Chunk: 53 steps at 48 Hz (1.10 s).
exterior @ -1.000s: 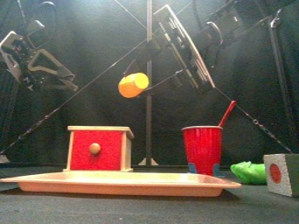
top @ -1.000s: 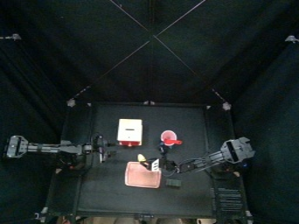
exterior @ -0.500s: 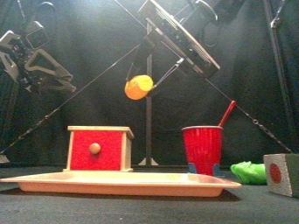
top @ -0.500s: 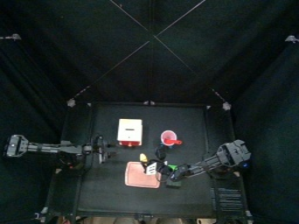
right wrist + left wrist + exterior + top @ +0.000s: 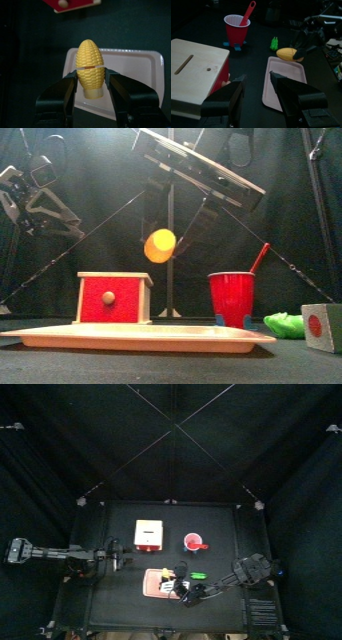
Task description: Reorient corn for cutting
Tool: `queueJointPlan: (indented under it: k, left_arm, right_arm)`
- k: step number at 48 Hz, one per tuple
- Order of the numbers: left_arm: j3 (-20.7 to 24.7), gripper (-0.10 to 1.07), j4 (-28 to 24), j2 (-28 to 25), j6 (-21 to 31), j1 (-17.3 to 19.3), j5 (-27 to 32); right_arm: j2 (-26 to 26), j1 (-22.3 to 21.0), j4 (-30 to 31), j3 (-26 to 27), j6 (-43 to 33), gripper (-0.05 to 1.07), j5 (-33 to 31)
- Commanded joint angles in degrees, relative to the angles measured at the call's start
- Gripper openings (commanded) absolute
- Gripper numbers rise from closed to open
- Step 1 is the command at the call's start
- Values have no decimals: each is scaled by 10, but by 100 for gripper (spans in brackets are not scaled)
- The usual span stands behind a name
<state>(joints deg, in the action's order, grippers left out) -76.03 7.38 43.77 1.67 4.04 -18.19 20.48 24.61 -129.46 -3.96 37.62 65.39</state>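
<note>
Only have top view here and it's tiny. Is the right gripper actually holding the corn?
Observer: Yes. The right wrist view shows the right gripper clamped on the corn near its blunt end, with the pointed tip facing away from the wrist.
Operator: Touching the tray?
Observer: No. In the front view it hangs in the air, well above the pink tray.
Operator: Left side?
Observer: The left gripper is open and empty, near the slotted box.
</note>
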Motion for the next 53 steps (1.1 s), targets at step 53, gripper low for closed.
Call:
queueJointPlan:
  k: [53]
  left_arm:
    - [4,82,1,-1,-1,-1,-2]
  right_arm:
    - [77,5,-7,29,-91,68,-49]
